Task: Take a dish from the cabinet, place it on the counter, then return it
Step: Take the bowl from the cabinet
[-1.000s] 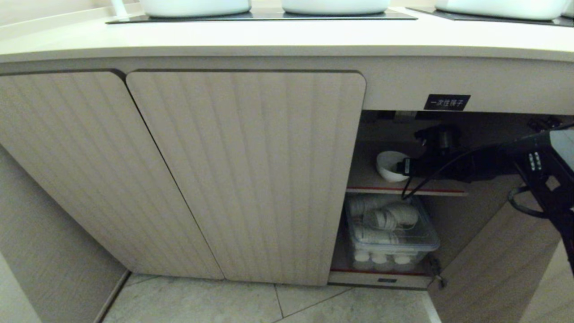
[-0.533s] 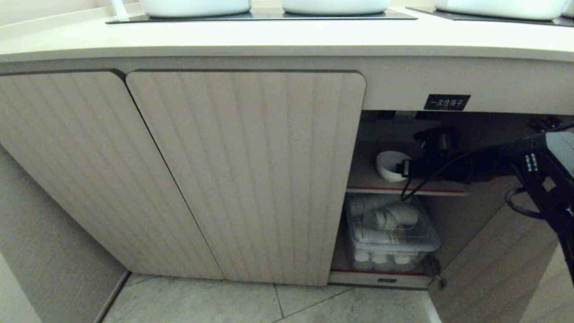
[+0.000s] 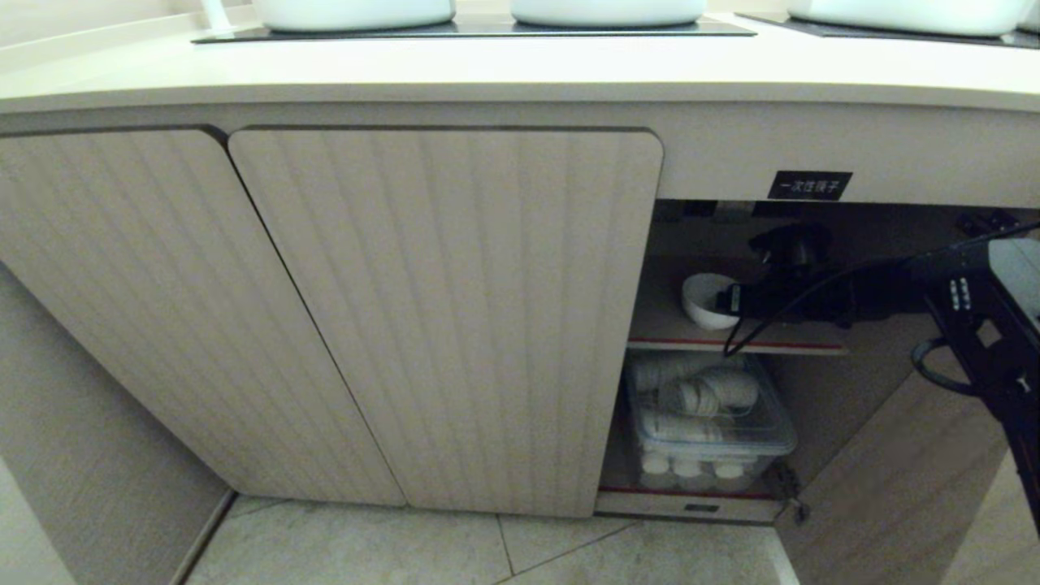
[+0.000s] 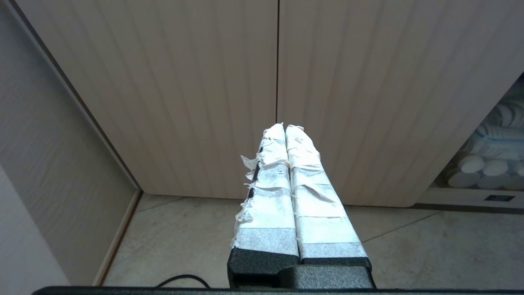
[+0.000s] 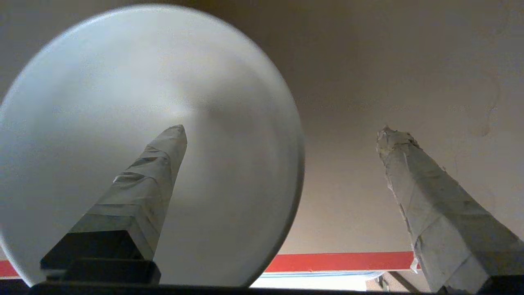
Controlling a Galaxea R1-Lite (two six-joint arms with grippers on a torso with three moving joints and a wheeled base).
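We reach the black right arm into the open right bay of the low beige ribbed-door cabinet, under the thick rounded edge of the cream-white worktop, with the open door to the arm's right. The small white glossy round dish sits on the red-edged upper shelf. Our jaws stand wide: one taped finger over its hollow, the other well clear outside its rim, nothing gripped, while the left gripper hangs pressed shut before the closed doors.
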